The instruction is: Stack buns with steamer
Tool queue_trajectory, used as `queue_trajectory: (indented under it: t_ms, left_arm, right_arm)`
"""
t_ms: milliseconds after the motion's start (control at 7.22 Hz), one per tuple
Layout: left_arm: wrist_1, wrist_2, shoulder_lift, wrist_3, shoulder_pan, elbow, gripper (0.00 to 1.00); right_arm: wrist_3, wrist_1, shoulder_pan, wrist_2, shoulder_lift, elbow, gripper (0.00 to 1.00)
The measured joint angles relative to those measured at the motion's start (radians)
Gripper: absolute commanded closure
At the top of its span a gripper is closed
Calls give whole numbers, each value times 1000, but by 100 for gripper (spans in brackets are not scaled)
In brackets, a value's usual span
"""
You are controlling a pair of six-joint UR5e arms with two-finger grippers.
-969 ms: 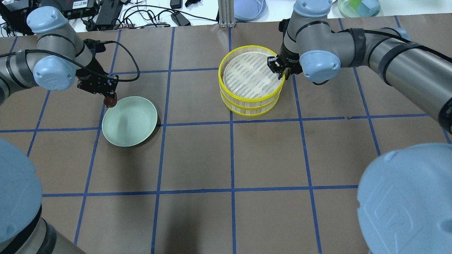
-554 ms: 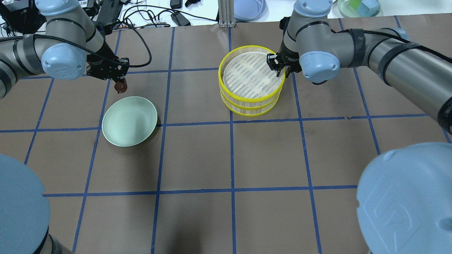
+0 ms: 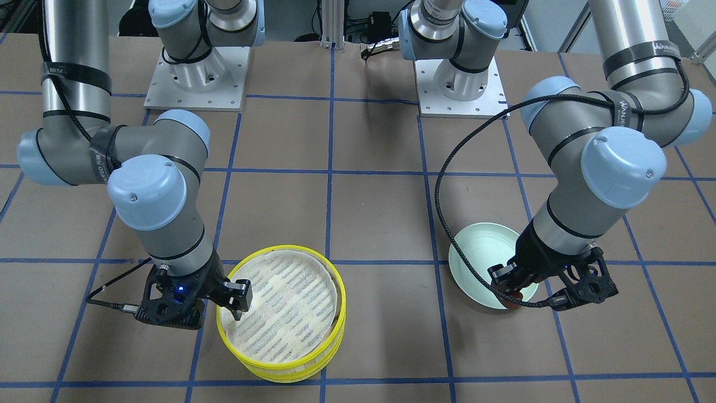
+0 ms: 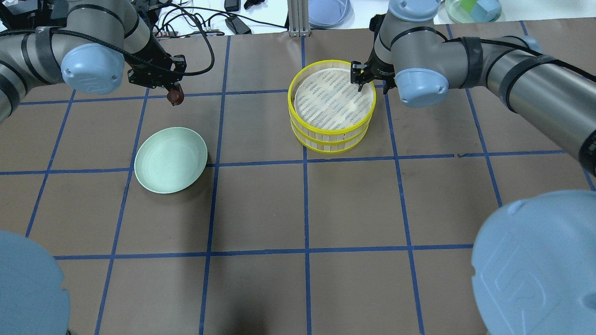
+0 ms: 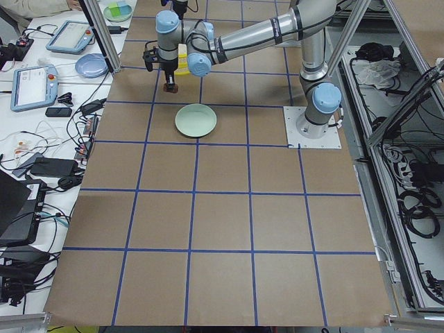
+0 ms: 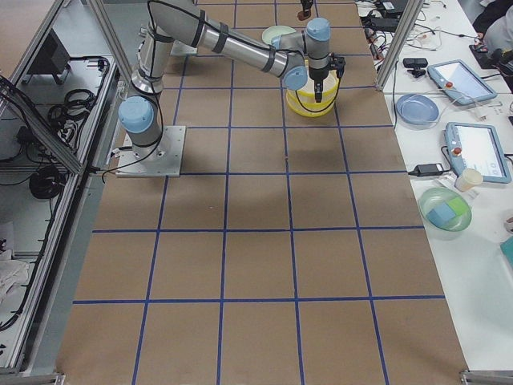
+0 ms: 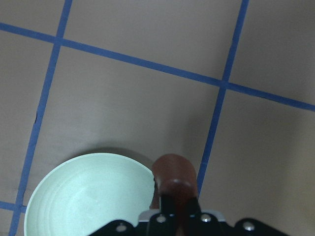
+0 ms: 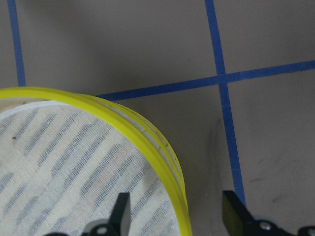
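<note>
My left gripper (image 4: 174, 92) is shut on the dark reddish-brown bun (image 4: 176, 97) and holds it in the air beyond the far edge of the mint-green plate (image 4: 170, 159). The left wrist view shows the bun (image 7: 173, 176) between the fingers, above the plate's rim (image 7: 74, 164). The two yellow-rimmed steamer tiers (image 4: 331, 135) stand stacked, and the top liner (image 4: 333, 100) is bare. My right gripper (image 8: 176, 216) is open, with its jaws either side of the top tier's far right rim (image 8: 162, 147). The cream bun is hidden.
The plate (image 3: 475, 252) is empty. Cables, a blue dish (image 4: 328, 11) and a green dish with blocks (image 4: 472, 9) lie beyond the table's far edge. An aluminium post (image 4: 298, 18) stands at the far middle.
My left gripper has lifted the brown bun from the plate's left rim and carried it farther away and to the right. My right gripper has shifted slightly farther along the steamer rim.
</note>
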State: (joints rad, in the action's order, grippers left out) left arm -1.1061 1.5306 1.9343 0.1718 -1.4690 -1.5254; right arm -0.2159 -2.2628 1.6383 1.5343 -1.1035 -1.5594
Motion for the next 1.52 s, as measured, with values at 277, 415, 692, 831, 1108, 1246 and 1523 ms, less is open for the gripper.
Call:
queue_trajectory:
  t_ms: [277, 415, 692, 831, 1108, 1246, 1523]
  left_arm:
    - [2, -7, -6, 12, -7, 3, 100]
    - [7, -30, -10, 29, -11, 5, 100]
    - [56, -85, -22, 164, -53, 13, 100]
    - [99, -94, -22, 258, -96, 15, 100]
    - [184, -104, -9, 417, -193, 14, 100]
    - [231, -135, 3, 489, -233, 11, 100]
    - [335, -205, 48, 579, -281, 4, 100]
  right_arm:
    - [5, 99, 1, -4, -85, 1, 0]
    - [5, 196, 3, -5, -154, 2, 0]
    - [8, 415, 6, 4, -294, 8, 0]
    - [13, 520, 8, 10, -360, 11, 0]
    - [20, 707, 9, 51, -472, 14, 0]
    - [21, 750, 9, 62, -501, 14, 0]
    - [24, 765, 9, 64, -508, 16, 0]
